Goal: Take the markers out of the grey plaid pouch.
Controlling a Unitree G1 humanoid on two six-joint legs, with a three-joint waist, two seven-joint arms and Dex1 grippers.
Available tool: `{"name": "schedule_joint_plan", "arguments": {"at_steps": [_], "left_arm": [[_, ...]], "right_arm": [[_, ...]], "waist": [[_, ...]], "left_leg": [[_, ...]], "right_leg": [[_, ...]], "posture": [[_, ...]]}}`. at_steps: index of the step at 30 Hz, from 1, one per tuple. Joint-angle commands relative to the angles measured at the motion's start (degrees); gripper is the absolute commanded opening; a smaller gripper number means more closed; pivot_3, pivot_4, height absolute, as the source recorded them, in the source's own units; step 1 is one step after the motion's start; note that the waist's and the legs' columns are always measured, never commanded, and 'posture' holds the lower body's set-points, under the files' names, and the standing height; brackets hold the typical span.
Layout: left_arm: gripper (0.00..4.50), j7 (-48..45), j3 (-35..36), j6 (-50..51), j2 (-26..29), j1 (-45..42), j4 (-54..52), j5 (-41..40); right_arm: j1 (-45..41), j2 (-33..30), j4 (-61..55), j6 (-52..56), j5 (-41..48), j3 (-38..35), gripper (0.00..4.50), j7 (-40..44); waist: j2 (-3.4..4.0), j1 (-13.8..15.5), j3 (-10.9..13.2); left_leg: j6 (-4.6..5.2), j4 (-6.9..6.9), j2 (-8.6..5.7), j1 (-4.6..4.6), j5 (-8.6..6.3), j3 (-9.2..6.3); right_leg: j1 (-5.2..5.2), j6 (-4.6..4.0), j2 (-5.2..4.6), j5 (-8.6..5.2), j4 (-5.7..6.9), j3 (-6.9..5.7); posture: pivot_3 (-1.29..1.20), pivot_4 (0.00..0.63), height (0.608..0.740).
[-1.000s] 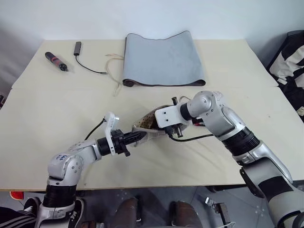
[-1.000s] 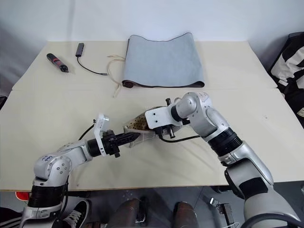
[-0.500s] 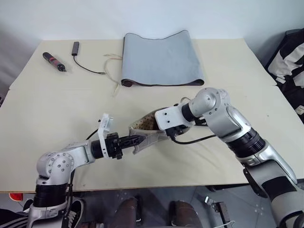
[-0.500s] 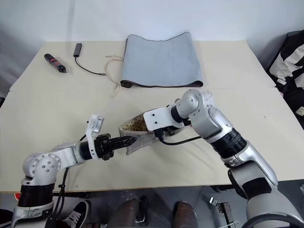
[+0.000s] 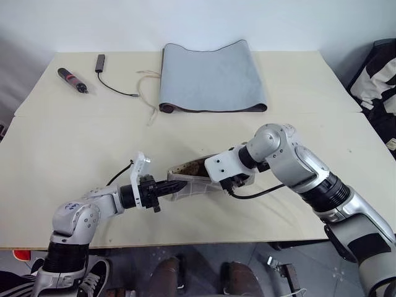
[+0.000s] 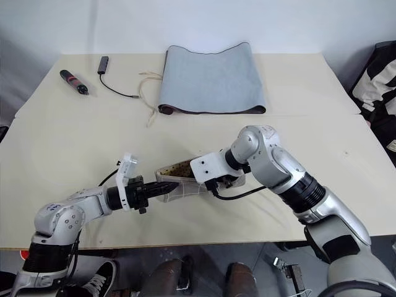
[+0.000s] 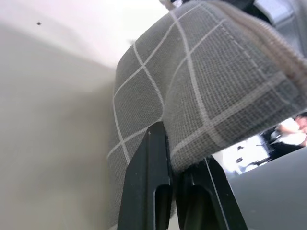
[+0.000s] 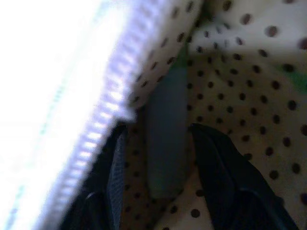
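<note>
Head view: small grey plaid fabric pouch (image 5: 193,179) at frame centre; left gripper (image 5: 174,186) pinches its left end; right gripper (image 6: 218,180) dips into its mouth.
Left wrist view: fingers (image 7: 148,182) clamped on plaid fabric.
Right wrist view: jaws parted astride a grey-green highlighter barrel (image 8: 166,139), lengthwise between the fingers (image 8: 218,163), not yet squeezed.

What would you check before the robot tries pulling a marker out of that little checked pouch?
1. Left gripper pinching the grey plaid pouch by its edge: ok.
2. Pouch mouth open, dotted lining showing: ok.
3. Right gripper inside the pouch: ok.
4. Grey-green marker between its open fingers: ok.
5. Fingers closed on the marker: not ok.
6. Second marker's position: cannot tell.
</note>
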Motion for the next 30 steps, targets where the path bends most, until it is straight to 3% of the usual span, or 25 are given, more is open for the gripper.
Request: {"name": "schedule_joint_plan", "arguments": {"at_steps": [1, 13, 18, 25, 30], "left_arm": [[0.00, 0.39, 1.20, -0.98, 0.31, 0.36, 0.33, 1.04], [0.00, 1.34, 1.19, -1.07, -1.10, 0.21, -0.52, 0.78], [0.00, 1.93, 1.36, -0.76, -1.44, 0.08, -1.11, 0.27], [0.00, 2.26, 1.12, -0.89, -1.72, -0.12, -1.30, 0.22], [0.00, 1.80, 0.99, 0.07, -0.95, -0.84, -2.74, -0.70]], "right_arm": [[-0.73, 0.51, 3.74, -1.82, -2.23, 0.54, 2.21, -2.53], [2.29, 0.53, 6.48, -2.81, -4.22, 2.80, 2.21, -2.26], [2.59, 0.90, 6.64, -2.56, -4.35, 2.44, 1.04, -2.41], [0.40, 2.45, 6.74, -7.04, -2.07, -1.99, 1.03, -7.23], [0.15, 2.60, 5.85, -3.08, 0.23, -7.12, 1.03, -10.31]], "waist": [[0.00, -0.04, 0.00], [-0.01, -0.04, -0.01], [-0.02, -0.04, -0.01], [-0.03, -0.04, -0.02], [-0.03, -0.03, -0.02]], "left_leg": [[0.00, 0.00, 0.00, 0.00, 0.00, 0.00], [0.00, 0.02, 0.00, 0.01, 0.00, -0.01], [0.00, 0.02, 0.00, 0.05, 0.00, -0.02], [0.00, 0.02, 0.00, 0.06, 0.00, -0.02], [0.00, 0.01, 0.01, 0.02, 0.00, -0.02]], "right_leg": [[0.00, 0.00, -0.05, 0.00, 0.00, 0.00], [0.03, -0.01, -0.05, 0.00, 0.04, -0.02], [0.07, -0.01, -0.05, 0.00, 0.03, -0.03], [0.08, -0.01, -0.07, 0.00, 0.04, -0.03], [0.02, -0.01, -0.05, 0.01, 0.05, -0.03]], "posture": [[0.00, 0.150, 0.740], [0.00, 0.150, 0.740], [0.00, 0.150, 0.740], [0.00, 0.150, 0.740], [0.00, 0.150, 0.740]]}}
